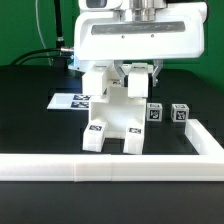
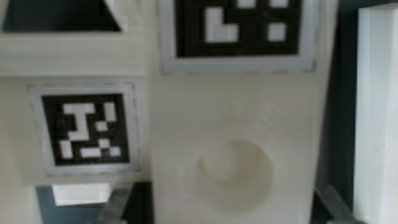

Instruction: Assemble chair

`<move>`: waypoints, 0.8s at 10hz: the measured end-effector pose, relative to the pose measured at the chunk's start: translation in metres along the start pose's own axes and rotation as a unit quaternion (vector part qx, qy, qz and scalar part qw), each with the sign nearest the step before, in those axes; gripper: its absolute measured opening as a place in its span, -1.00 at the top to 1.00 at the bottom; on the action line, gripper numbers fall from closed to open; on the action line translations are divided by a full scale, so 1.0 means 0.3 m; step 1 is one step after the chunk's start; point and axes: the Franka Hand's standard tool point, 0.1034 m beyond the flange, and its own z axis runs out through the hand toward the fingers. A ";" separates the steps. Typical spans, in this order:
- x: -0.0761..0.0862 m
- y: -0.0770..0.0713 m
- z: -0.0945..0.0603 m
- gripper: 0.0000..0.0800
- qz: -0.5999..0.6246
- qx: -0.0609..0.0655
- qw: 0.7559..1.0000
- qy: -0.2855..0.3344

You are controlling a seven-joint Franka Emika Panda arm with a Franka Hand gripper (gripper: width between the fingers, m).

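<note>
Close-up plastic is filling the wrist view: the chair (image 2: 214,110) is showing two square tags (image 2: 238,28) and a shallow round recess (image 2: 231,170) that the exterior view is not resolving. From outside, that chair (image 1: 112,118) is standing on the black table (image 1: 30,120) between the marker board (image 1: 72,100) and two small tagged blocks (image 1: 155,112), behind the white border rail (image 1: 100,168). The gripper (image 1: 137,72) is hanging at its upper part, and the pincer is standing partly open, gripping that part.

The black bench (image 1: 30,120) carried white chair parts (image 1: 112,128) centrally, two tagged blocks (image 1: 155,112) toward the exterior view's right, the marker board (image 1: 68,100) toward its left, and a white rail (image 1: 100,166) along the near edge.
</note>
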 end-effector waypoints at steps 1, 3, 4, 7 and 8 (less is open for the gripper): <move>0.000 0.000 0.000 0.29 0.000 0.000 1.000 0.000; 0.000 0.000 0.000 0.29 0.000 0.000 1.000 0.000; 0.000 0.000 0.000 0.16 0.000 0.000 1.000 0.000; 0.008 0.003 0.001 -0.53 -0.004 0.000 1.000 -0.004; 0.007 0.010 0.012 -0.60 -0.006 -0.001 1.000 -0.006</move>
